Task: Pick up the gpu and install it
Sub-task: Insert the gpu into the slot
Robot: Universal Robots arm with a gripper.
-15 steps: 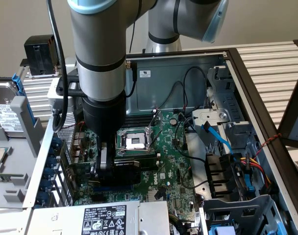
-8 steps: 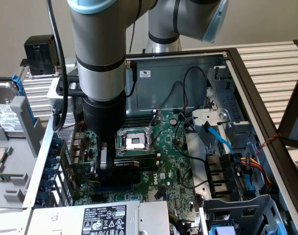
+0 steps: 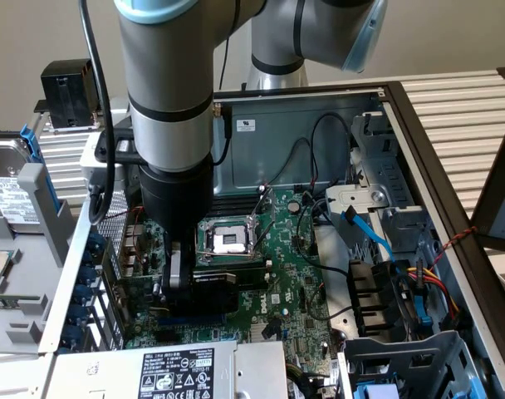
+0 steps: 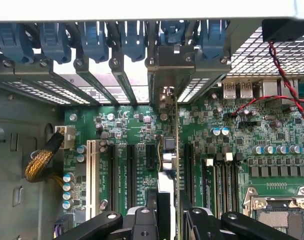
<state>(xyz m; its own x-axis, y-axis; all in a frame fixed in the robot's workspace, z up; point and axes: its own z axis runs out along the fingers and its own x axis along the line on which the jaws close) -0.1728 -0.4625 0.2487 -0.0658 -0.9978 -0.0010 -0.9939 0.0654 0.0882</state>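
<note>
An open computer case (image 3: pixel 419 158) lies under the arm. The gpu (image 4: pixel 176 150) stands on edge over the motherboard (image 4: pixel 227 125), its bracket (image 4: pixel 167 70) at the rear slot openings. The gripper (image 4: pixel 169 210) has its jaws closed on the card's top edge. The empty CPU socket (image 3: pixel 227 241) sits just beside.

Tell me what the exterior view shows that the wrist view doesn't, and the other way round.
Exterior view only: the robot arm reaching down into the open computer case, the power supply label, and blue and orange cables. Wrist view only: the white expansion slot and a braided yellow cable. Both: the gripper closed on the gpu, standing edge-on over the green motherboard.
</note>
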